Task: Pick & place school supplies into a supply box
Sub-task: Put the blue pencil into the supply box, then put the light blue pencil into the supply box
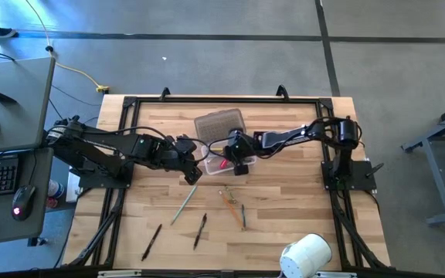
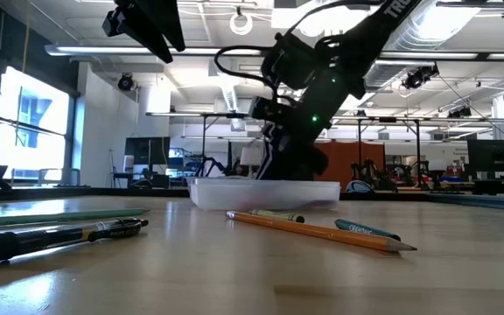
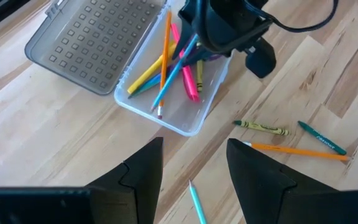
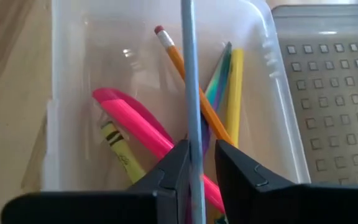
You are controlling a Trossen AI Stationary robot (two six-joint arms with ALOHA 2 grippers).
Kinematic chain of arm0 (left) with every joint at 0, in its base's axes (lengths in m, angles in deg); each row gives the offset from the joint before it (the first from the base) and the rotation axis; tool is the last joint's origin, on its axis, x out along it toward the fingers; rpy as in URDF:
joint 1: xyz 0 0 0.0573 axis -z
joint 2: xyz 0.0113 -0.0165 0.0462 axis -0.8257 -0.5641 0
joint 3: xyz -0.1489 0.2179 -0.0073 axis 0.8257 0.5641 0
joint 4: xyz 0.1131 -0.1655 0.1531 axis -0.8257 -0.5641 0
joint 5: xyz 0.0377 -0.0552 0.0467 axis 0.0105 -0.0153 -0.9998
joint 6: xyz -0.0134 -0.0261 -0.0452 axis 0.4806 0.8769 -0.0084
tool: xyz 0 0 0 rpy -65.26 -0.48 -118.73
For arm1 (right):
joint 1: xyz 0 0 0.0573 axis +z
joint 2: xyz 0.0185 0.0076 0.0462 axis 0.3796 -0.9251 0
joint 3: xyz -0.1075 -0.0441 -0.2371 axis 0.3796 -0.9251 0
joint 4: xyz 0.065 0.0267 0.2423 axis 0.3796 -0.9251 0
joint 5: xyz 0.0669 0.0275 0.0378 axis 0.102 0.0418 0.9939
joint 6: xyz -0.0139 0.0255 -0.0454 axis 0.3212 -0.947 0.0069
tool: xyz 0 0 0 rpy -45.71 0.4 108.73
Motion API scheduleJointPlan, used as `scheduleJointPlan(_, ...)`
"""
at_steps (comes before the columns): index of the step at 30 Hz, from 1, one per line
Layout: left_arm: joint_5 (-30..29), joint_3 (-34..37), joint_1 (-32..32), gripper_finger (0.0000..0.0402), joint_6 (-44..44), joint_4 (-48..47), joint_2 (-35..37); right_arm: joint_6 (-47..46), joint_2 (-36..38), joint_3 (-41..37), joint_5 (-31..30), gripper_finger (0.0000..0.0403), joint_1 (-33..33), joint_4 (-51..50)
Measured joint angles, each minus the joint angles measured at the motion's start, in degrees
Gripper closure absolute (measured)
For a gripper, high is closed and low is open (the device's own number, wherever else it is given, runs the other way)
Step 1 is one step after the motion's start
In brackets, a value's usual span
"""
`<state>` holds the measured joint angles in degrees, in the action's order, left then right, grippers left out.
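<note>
1. We see the right tool (image 4: 196, 180) poised directly over the clear supply box (image 1: 216, 164), its two dark fingers slightly open around a thin blue-grey pencil (image 4: 189, 81) that runs straight out ahead of the fingertips and across the box.
2. Under that tool the box holds a pink highlighter (image 4: 143, 127), an orange pencil with a red eraser (image 4: 191, 81), a yellow pencil (image 4: 234, 93), a green one (image 4: 219, 81) and a yellow-green crayon (image 4: 120, 149), all lying slantwise and overlapping.
3. The box's ribbed grey lid (image 3: 95, 40) lies folded flat open on the desk (image 1: 284, 224), hinged to the left side of the box as seen from the left tool.
4. The left tool (image 3: 194, 165) hovers above the desk just beside the box, on the side away from the right arm, its fingers spread apart and holding nothing; a light blue pencil (image 3: 197, 202) lies on the wood beneath the gap.
5. Beyond the left tool, past the box corner, we see a green crayon (image 3: 261, 127), a teal crayon (image 3: 322, 137) and an orange pencil (image 3: 298, 150) loose on the desk, near one another.
6. Farther from both tools, two black pens (image 1: 153, 240) (image 1: 200, 229) lie near the desk's front edge, with a light pencil (image 1: 184, 204) between them and the box.
7. A fat white roll (image 1: 306, 254) stands at the front corner on the right arm's side, well apart from the box.
</note>
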<state>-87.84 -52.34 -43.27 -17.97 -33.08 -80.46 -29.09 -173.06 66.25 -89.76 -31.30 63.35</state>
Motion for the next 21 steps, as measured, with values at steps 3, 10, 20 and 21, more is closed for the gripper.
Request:
scheduleJointPlan(3, -0.3, 0.0, 0.0, 0.0190, 0.0, 0.0, 0.0, -0.2, 0.1, 0.0, 0.2, 0.0341, 0.1, 1.0)
scheduleJointPlan(10, -0.1, 0.0, 0.0, 0.0190, 0.0, 0.2, 0.0, -1.1, 0.8, 0.0, 0.2, 0.0340, 0.8, 1.0)
scheduleJointPlan(20, 4.0, 0.0, 0.0, 0.0190, 0.0, 1.9, 0.0, 0.0, 12.3, 0.0, -0.2, 0.0358, 7.5, -3.3)
scheduleJointPlan(21, 4.8, 0.0, 0.0, 0.0190, 0.0, 2.3, 0.0, -0.3, 13.7, 0.0, -0.2, 0.0360, 8.1, -4.2)
